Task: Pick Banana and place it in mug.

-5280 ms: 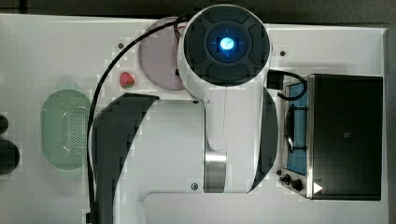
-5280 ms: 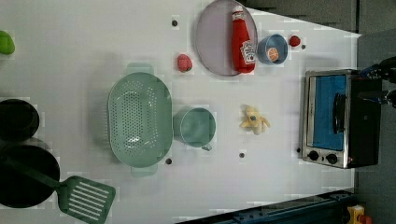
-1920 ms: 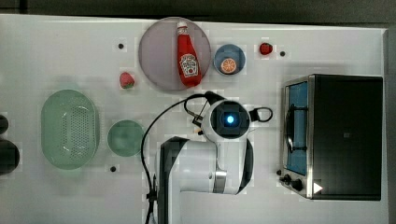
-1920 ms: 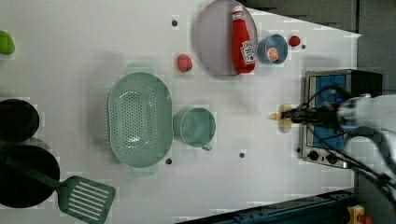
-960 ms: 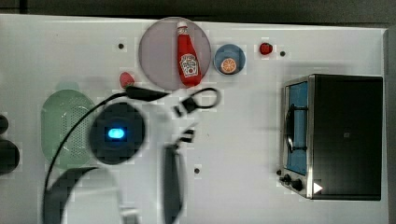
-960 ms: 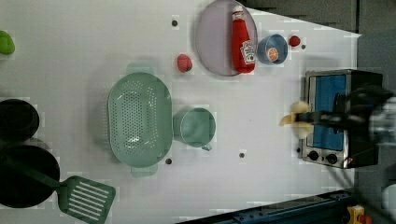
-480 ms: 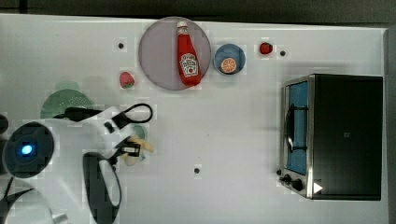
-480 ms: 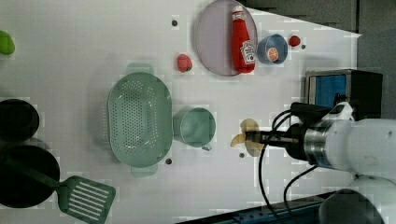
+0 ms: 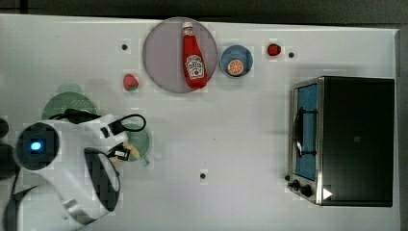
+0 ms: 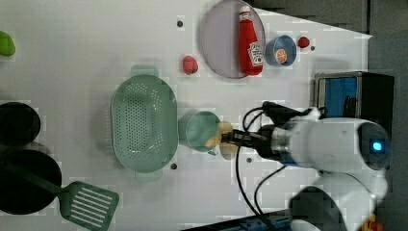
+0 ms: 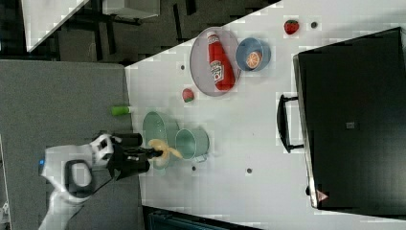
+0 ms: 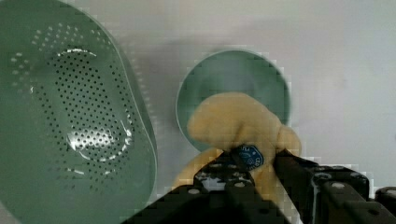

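Note:
The banana (image 10: 223, 141), a small yellow bunch with a blue sticker, hangs in my gripper (image 10: 236, 138), whose jaws are shut on it. It hovers over the rim of the teal-green mug (image 10: 198, 130), on the side away from the colander. In the wrist view the banana (image 12: 232, 122) overlaps the mug's (image 12: 232, 77) open mouth, and dark fingers (image 12: 210, 175) clamp its stem end. The top view has the banana (image 9: 131, 153) at the mug's (image 9: 139, 140) edge under my arm. In the right view the banana (image 11: 163, 148) hangs well above the table, beside the mug (image 11: 192, 142).
A pale green perforated colander (image 10: 143, 124) stands right beside the mug. A plate with a ketchup bottle (image 9: 192, 54), a blue bowl with an orange slice (image 9: 236, 61), two strawberries (image 9: 130, 82) and a toaster oven (image 9: 344, 139) are spread about. Spatula (image 10: 86, 204) and black pans (image 10: 19, 122) sit at the left view's left.
My arm has carried the banana from in front of the toaster oven across the table to the mug. The grip on the banana has held throughout.

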You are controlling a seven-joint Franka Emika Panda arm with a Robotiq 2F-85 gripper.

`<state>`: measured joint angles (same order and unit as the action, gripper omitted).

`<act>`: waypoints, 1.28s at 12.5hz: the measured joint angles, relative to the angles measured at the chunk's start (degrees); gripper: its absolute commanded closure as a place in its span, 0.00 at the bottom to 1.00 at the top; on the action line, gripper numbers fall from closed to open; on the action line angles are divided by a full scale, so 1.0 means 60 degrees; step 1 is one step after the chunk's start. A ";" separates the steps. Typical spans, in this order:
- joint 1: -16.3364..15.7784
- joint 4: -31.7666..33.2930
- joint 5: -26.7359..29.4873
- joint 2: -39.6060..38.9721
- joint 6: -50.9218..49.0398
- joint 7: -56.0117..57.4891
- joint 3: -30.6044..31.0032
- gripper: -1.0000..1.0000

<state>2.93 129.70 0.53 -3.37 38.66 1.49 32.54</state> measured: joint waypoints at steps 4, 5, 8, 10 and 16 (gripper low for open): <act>0.0244 0.0298 0.0128 -0.1165 0.0690 -0.0860 0.0089 0.58; 0.0275 0.0373 -0.0052 -0.1345 0.0690 -0.1008 0.0051 0.47; 0.0406 0.0485 -0.0412 -0.1472 0.0951 -0.1446 0.0140 0.14; 0.0269 0.0522 -0.0367 -0.1455 0.1651 -0.1595 -0.0047 0.00; 0.0181 0.0056 -0.0389 -0.0087 0.0009 -0.1677 -0.0846 0.00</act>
<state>4.01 130.03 -1.80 -3.89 38.72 -8.57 27.46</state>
